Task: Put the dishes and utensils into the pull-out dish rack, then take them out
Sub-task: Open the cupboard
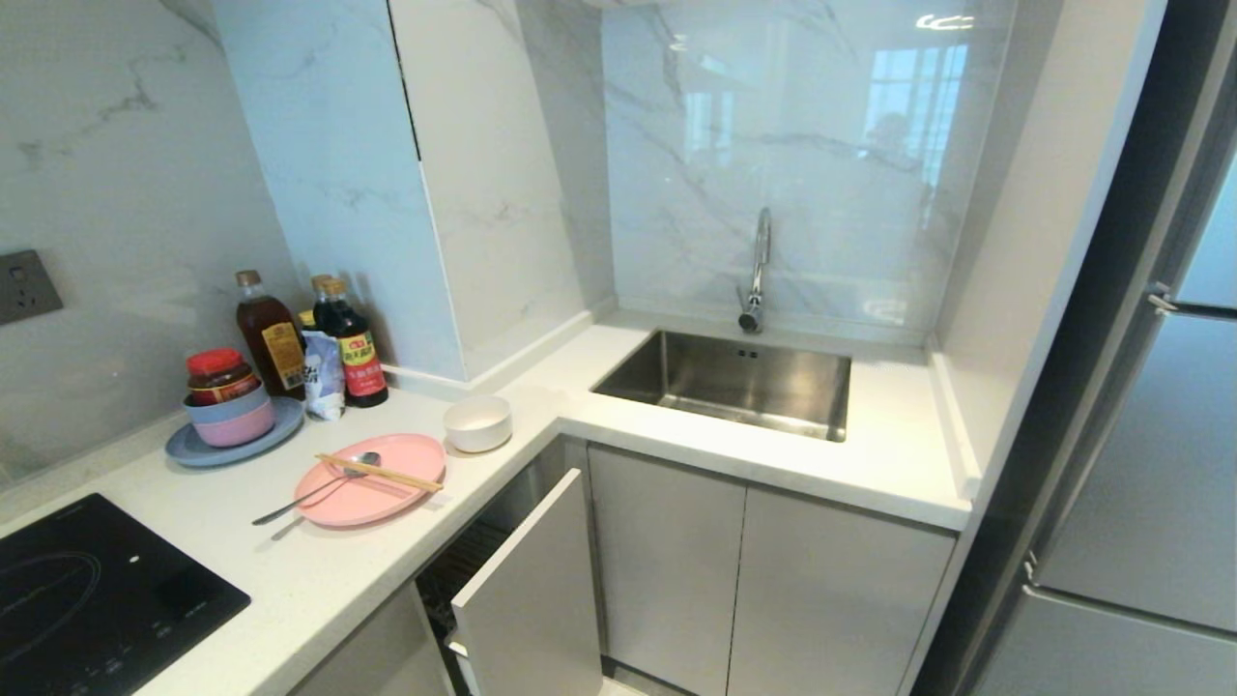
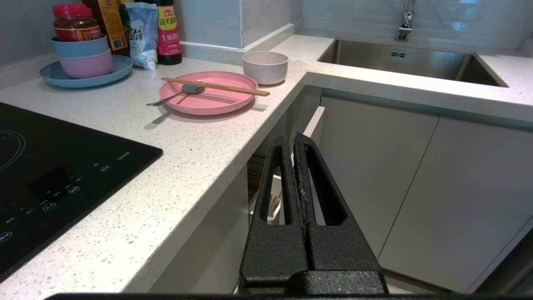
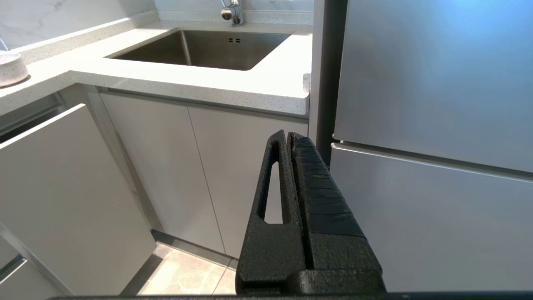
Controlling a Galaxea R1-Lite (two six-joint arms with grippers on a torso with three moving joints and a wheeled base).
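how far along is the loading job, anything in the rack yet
Only the opening looks done: the grey cabinet front of the pull-out dish rack stands pulled out. Nothing is in hand: the left gripper and right gripper are shut and empty, clear of the counter. All loading remains: the wooden chopsticks and silver metal spoon lie on the flat pale-pink plate, with the small white bowl beside it.

From our head we look down from above the counter corner, with the sink (image 1: 725,384) ahead and to the right. Our left wrist view sits lower, just above counter height, facing the sink from its left. Our right wrist view sits low before the cabinets, facing the sink from its right. All three views share the sink; the bowl (image 3: 10,68) too.
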